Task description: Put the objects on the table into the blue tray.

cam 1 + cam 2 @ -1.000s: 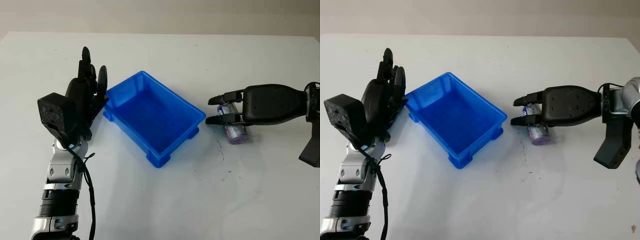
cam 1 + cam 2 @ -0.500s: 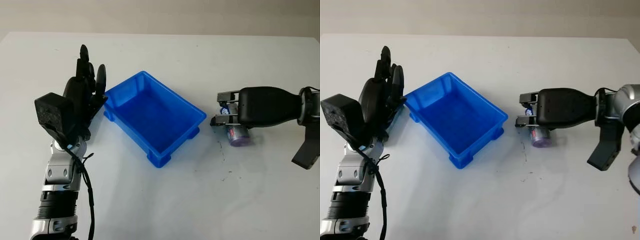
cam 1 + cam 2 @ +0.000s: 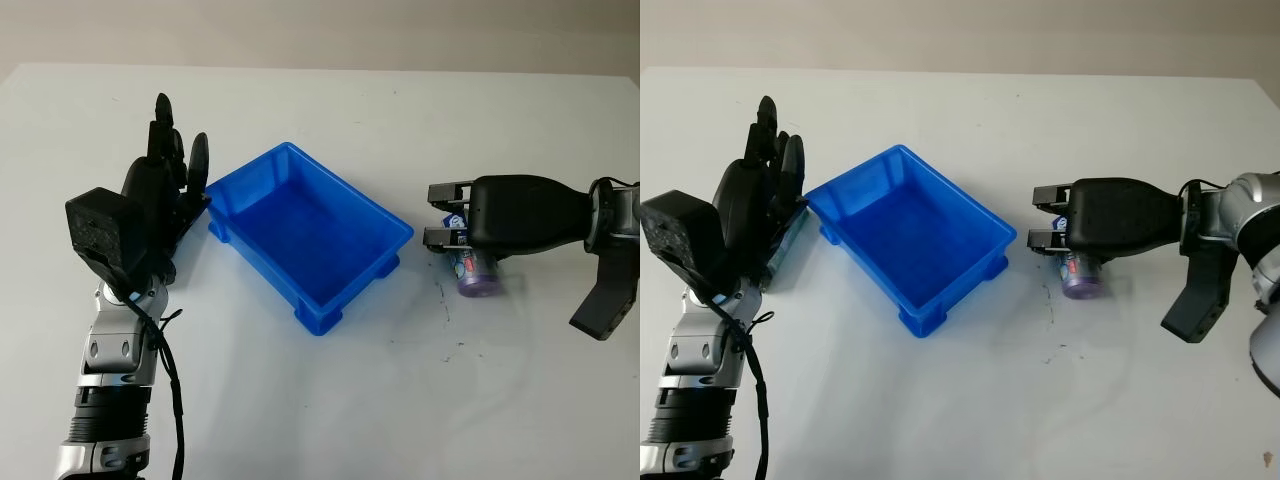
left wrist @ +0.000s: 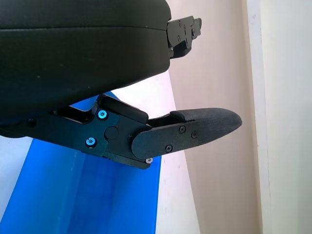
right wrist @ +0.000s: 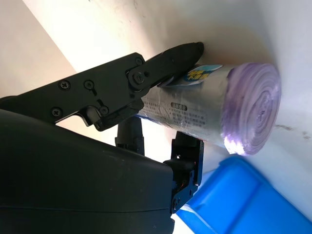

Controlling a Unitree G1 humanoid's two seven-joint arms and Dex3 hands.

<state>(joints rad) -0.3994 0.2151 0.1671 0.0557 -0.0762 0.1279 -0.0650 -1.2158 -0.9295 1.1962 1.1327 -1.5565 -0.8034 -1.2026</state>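
The right hand [image 3: 448, 215] clenches around a purple roll of bags [image 3: 477, 275] lying on the white counter [image 3: 350, 400] just right of the blue tray [image 3: 310, 233]; its shell hides the roll's far end. The left hand [image 3: 165, 185], released, stands beside the tray's left edge.

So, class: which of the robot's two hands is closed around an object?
The right hand, right of the blue tray: its fingers grip the purple roll lying on the table. The left hand stands open beside the tray's other side, holding nothing.
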